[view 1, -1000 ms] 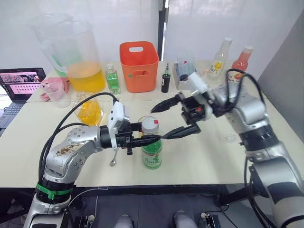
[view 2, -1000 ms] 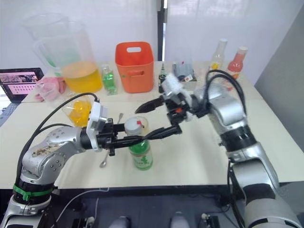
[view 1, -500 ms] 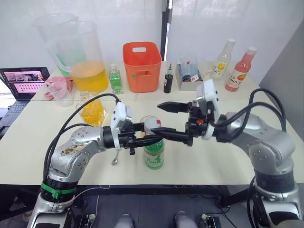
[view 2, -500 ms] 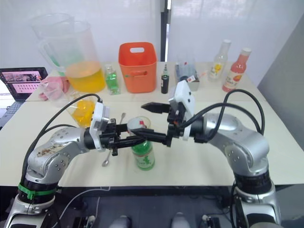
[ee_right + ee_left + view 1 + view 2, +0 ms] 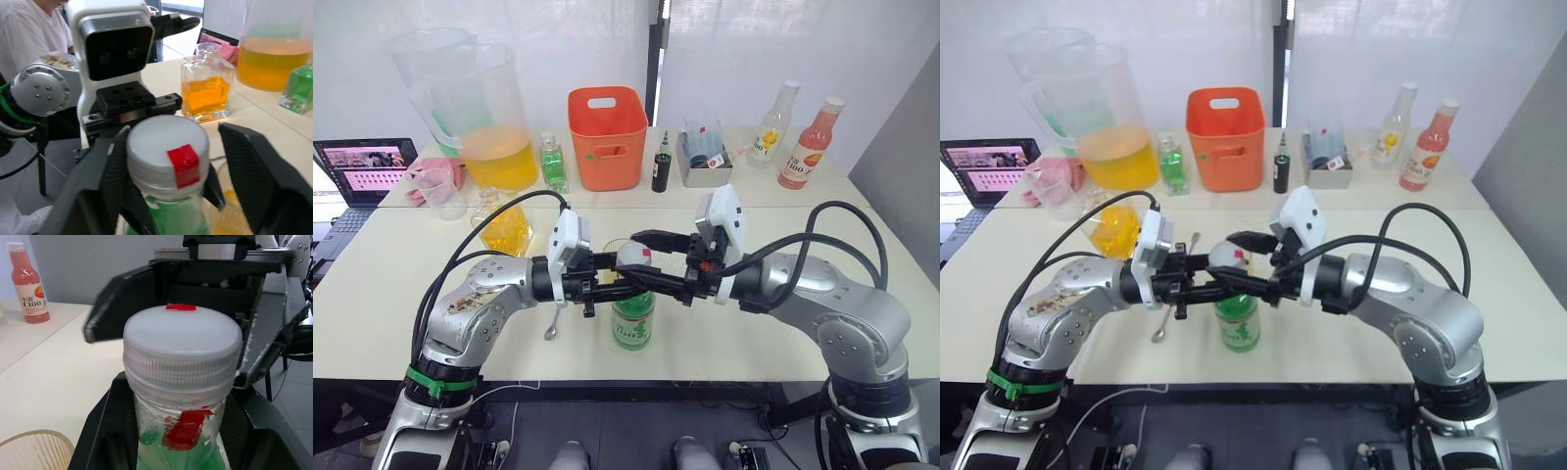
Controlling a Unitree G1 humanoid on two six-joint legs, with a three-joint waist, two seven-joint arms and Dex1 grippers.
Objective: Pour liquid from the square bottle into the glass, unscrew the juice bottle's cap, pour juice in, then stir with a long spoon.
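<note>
Left tool (image 5: 607,282) clamps the neck of the juice bottle (image 5: 631,315), upright on the counter (image 5: 724,328), long axis vertical, cap (image 5: 182,341) pointing up. Right tool (image 5: 195,161) spread wide, fingers either side of cap, not touching.

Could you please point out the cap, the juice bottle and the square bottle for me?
cap (image 5: 182,340), left wrist view, on its flat white top.
juice bottle (image 5: 631,325), left eye view, on its green label.
square bottle (image 5: 205,95), right wrist view, on its orange-filled body.

Both grippers' jaws meet at the juice bottle (image 5: 1237,318), its cap (image 5: 1226,257) on.
</note>
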